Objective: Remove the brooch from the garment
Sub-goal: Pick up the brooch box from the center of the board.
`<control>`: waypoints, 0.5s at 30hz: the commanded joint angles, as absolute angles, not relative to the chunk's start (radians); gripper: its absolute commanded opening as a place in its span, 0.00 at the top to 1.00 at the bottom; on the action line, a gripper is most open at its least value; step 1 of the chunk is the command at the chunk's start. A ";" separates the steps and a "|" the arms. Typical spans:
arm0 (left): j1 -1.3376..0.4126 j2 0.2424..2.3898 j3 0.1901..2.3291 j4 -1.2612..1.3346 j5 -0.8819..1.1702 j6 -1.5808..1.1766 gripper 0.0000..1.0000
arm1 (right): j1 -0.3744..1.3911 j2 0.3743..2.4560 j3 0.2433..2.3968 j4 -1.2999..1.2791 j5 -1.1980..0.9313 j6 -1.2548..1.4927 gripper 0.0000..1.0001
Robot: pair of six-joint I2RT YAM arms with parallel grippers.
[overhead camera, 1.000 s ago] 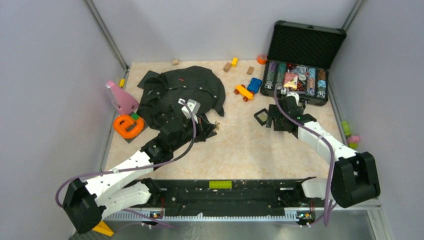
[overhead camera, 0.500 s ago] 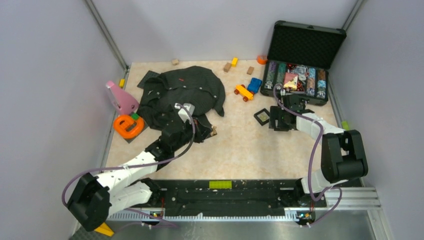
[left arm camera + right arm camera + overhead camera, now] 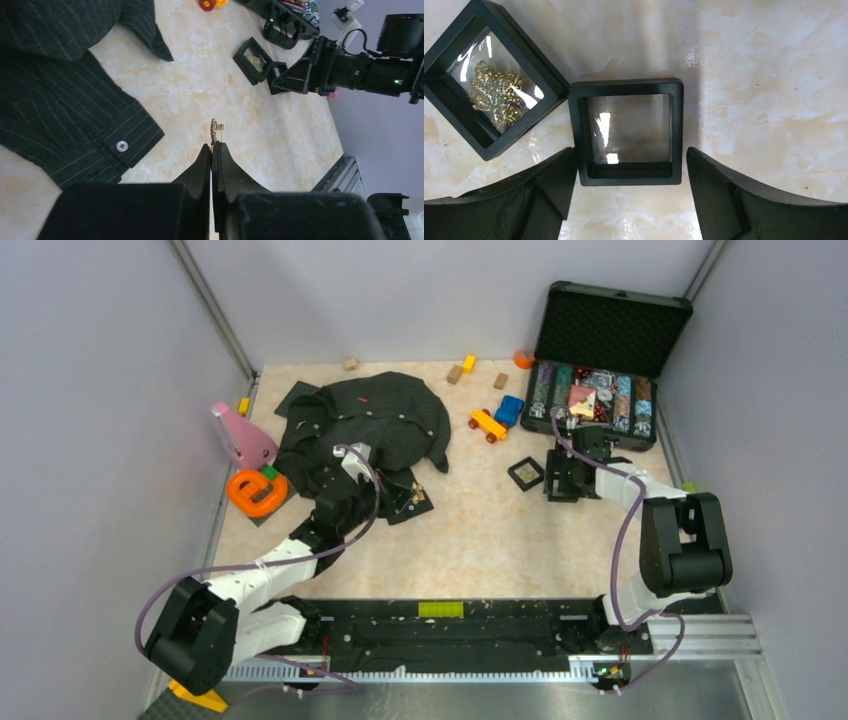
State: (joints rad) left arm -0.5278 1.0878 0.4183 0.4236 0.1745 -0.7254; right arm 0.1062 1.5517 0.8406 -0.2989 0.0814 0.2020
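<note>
The garment (image 3: 375, 425) is a dark pinstriped shirt lying crumpled at the back left; its cuff with a white button shows in the left wrist view (image 3: 75, 115). My left gripper (image 3: 212, 146) is shut on the brooch (image 3: 216, 130), a tiny gold ornament held at the fingertips, above the shirt's cuff. In the top view this gripper (image 3: 410, 494) sits by the shirt's near right edge. My right gripper (image 3: 630, 152) is open, its fingers on either side of an empty black square box (image 3: 629, 132).
A second black box (image 3: 491, 95) holding a gold ornament touches the empty one's left corner. An open black case of chips (image 3: 600, 400) stands at the back right. A yellow toy car (image 3: 487, 424), wooden blocks (image 3: 455, 373) and an orange ring (image 3: 257, 492) lie about.
My left gripper has drawn back a little to the left with the brooch in it. The right arm's elbow has swung in; its gripper stays at the black boxes.
</note>
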 commanded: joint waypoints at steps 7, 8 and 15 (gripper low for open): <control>-0.473 1.134 0.395 0.534 0.156 -0.768 1.00 | 0.099 1.529 0.888 -0.273 0.014 0.204 0.38; -0.471 1.137 0.396 0.535 0.156 -0.771 1.00 | 0.099 1.523 0.887 -0.281 0.020 0.206 0.38; -0.458 1.157 0.382 0.559 0.135 -0.787 1.00 | 0.100 1.347 0.798 -0.309 0.112 0.280 0.39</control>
State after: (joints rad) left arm -0.4664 1.1419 0.3981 0.4736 0.1589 -0.7681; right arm 0.1062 1.4925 0.8272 -0.3069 0.0544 0.2272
